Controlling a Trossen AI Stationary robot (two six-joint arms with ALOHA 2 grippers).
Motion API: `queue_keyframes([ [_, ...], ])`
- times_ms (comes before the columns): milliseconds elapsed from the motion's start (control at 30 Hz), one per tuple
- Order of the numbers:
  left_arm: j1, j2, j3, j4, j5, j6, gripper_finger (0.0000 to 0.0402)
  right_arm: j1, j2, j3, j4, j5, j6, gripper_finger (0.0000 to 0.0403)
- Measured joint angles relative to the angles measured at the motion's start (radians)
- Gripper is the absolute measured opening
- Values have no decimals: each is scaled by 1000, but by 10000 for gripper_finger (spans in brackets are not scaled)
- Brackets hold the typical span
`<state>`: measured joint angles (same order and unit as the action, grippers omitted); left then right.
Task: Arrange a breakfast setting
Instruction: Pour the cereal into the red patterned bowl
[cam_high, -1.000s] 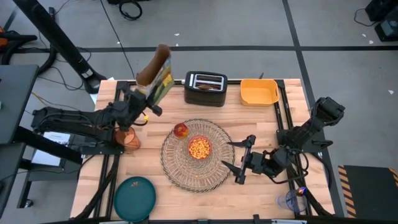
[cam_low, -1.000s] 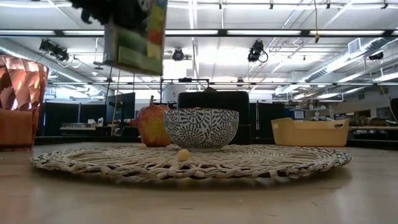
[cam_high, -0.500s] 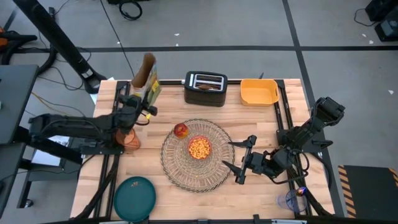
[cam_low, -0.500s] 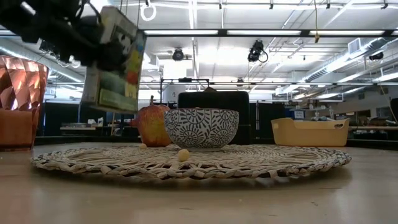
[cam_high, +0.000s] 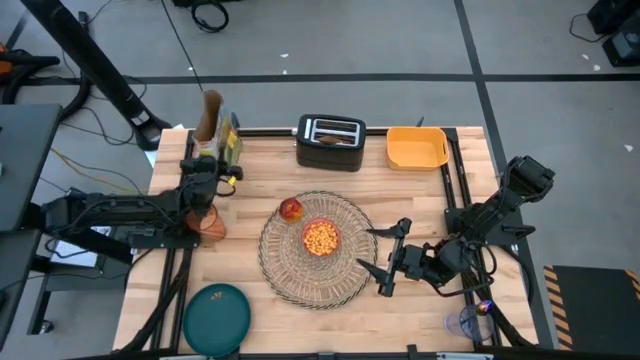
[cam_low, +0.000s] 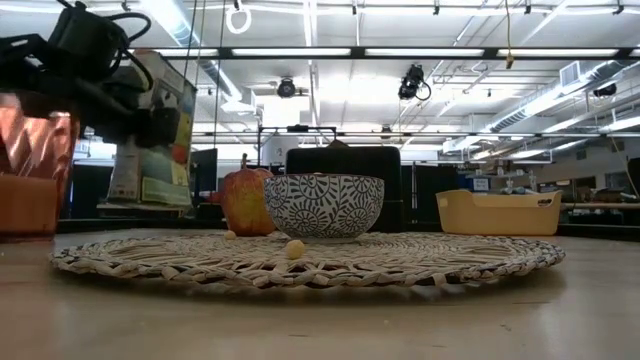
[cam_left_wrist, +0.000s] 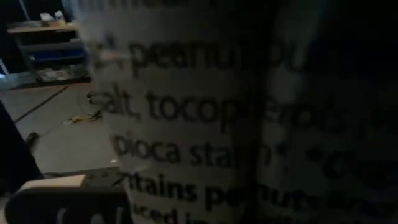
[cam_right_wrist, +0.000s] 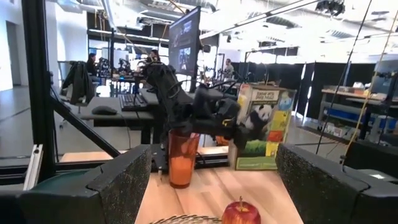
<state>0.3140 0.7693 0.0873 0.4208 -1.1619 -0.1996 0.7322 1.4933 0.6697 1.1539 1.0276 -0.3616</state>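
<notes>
High view | left gripper (cam_high: 212, 160) clamps cereal box (cam_high: 222, 140) (upright) | right gripper (cam_high: 383, 262) gapes beside placemat (cam_high: 285, 270)

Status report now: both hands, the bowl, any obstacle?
Left hand shut on cereal box, at far-left table corner. Right hand open, beside placemat. Bowl filled, on placemat. No obstacle seen.

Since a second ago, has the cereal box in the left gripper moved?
Yes. The cereal box, held by the left gripper, has swung away from the black toaster toward the table's left rear corner.
</notes>
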Motion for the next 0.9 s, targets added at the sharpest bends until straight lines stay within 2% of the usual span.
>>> queue_keyframes([
  [233,57,1,-4,25,52,14,101,0,0,0,-82,-6,67,348],
  [567,32,3,-10,158,92,156,101,-9,0,0,-78,0,56,348],
  [733,-4,3,43,158,91,205,101,-18,0,0,-78,-1,56,348],
  [900,-24,3,163,102,72,234,100,-21,0,0,-78,-1,56,348],
])
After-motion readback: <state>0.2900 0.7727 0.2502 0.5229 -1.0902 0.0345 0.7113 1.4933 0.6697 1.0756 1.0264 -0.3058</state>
